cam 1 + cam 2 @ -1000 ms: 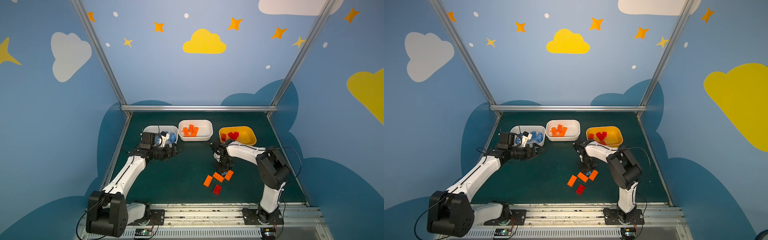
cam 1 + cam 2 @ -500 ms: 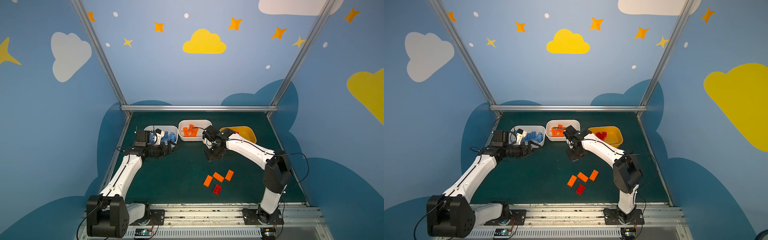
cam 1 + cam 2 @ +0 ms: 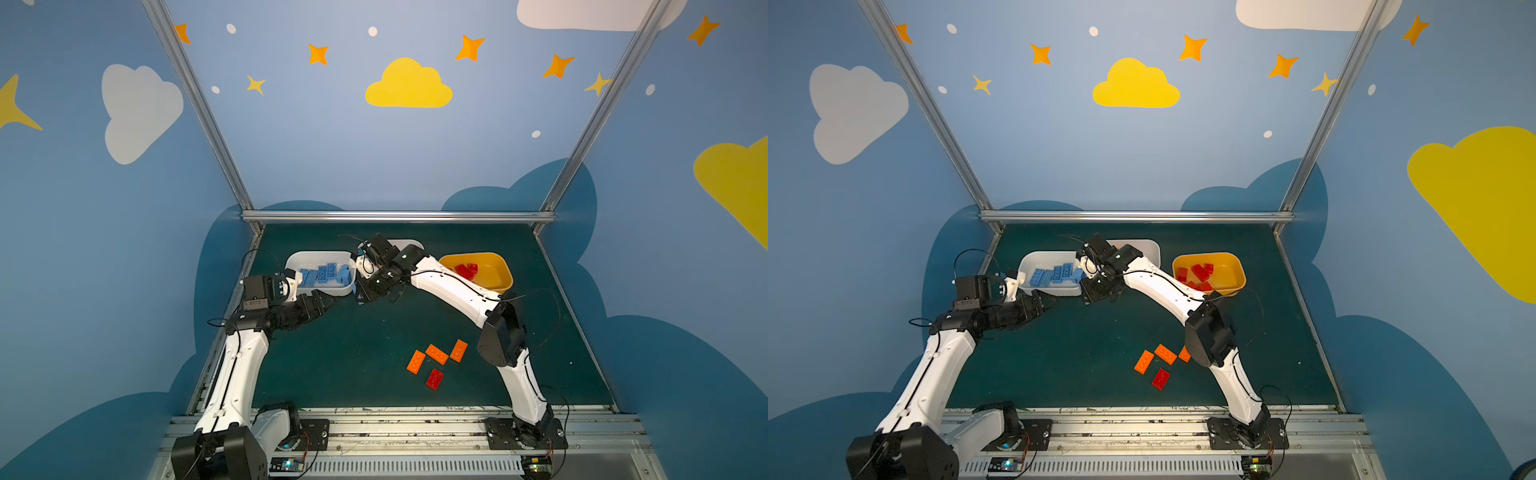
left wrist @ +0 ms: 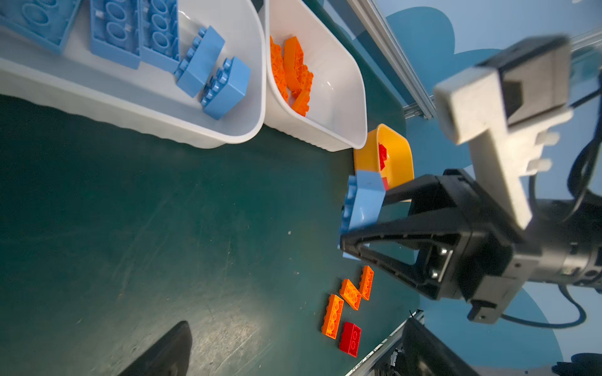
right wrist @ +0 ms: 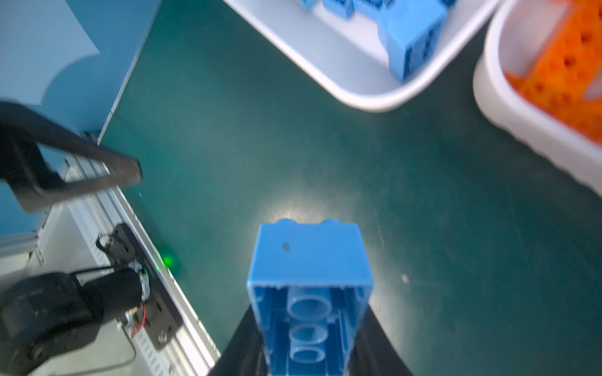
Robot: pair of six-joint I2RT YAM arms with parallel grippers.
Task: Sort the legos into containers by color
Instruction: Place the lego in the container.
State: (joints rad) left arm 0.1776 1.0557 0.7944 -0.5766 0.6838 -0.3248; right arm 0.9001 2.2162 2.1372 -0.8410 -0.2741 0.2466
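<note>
While the blue brick (image 5: 309, 260) hangs pinched in your right gripper (image 4: 365, 218) just beside the tub of blue bricks (image 3: 338, 289), you have three orange bricks (image 3: 436, 354) and one red brick (image 3: 434, 378) left near the worktop's (image 3: 374, 332) front edge, your left gripper (image 3: 326, 301) spread and empty.

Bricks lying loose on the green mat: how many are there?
4, toward the front of the mat: three orange bricks side by side, one red brick beside them. More could be hidden.
</note>
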